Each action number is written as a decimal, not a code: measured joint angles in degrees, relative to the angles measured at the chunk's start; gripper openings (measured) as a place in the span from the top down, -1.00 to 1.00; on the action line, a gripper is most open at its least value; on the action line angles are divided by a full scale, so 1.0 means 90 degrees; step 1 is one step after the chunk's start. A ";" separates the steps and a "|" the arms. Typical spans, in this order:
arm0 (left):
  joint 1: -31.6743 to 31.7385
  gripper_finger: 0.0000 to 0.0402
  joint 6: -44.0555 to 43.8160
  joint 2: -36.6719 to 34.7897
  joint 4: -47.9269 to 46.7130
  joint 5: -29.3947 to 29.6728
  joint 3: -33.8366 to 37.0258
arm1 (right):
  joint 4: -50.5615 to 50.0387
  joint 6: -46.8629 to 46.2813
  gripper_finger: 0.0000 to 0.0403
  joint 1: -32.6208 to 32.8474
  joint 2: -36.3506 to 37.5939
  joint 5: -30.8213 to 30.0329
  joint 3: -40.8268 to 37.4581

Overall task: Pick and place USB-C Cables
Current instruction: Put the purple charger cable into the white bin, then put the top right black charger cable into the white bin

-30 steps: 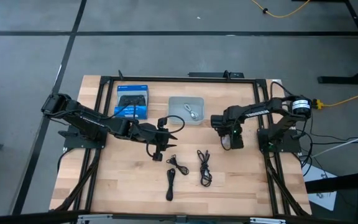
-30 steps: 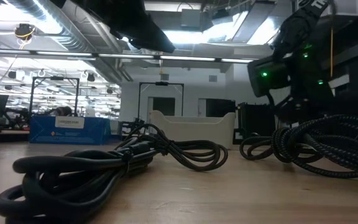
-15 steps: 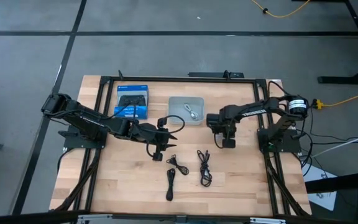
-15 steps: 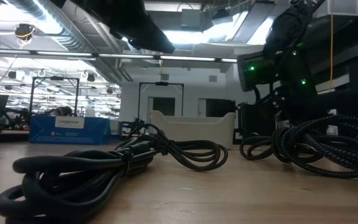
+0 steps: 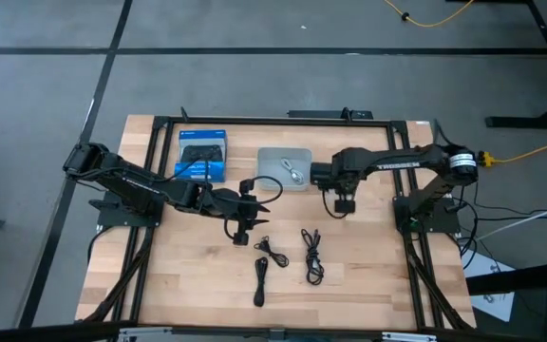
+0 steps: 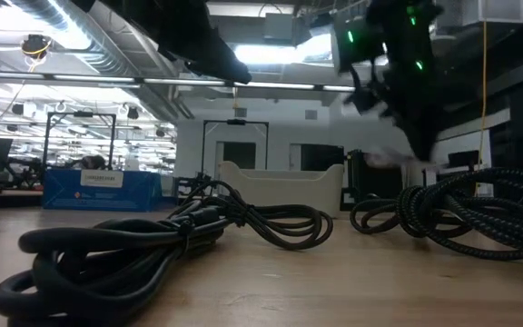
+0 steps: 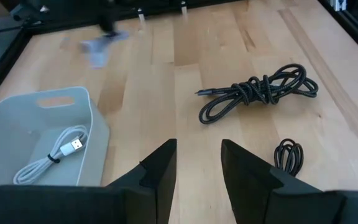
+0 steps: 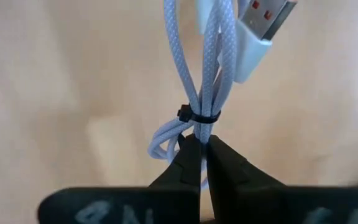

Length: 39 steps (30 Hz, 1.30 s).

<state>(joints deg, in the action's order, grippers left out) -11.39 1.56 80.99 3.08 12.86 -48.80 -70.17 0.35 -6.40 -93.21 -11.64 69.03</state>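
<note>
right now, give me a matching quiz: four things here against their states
1 right gripper
2 left gripper
3 bin
4 braided cable

a open
b lies on the table
c shut on a pale cable
d has a white cable in it

Pairs: 1-c, 2-a, 3-d, 4-b

A grey floor crossed by dark lines is seen around the wooden bench. A yellow cord is laid on it. Beyond the bench's far edge, bright ceiling lights, ducts and a doorway are seen.
</note>
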 joint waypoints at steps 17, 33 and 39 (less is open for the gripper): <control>-0.0006 0.41 -0.0010 0.0000 0.0070 -0.0002 0.0000 | 0.4172 0.0438 0.96 -0.0754 -0.0293 0.0393 0.0931; -0.0008 0.41 -0.0073 0.0000 0.0040 -0.0007 0.0000 | 0.3901 0.0977 0.46 -0.0819 -0.1088 0.0418 0.0926; -0.0004 0.41 -0.0129 0.0000 0.0040 -0.0007 0.0000 | 0.3644 0.0742 0.25 -0.0842 -0.1086 0.0404 0.0926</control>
<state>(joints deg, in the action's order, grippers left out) -11.42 0.40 80.99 3.44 12.80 -48.80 -37.37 7.03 -13.98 -102.98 -8.00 77.36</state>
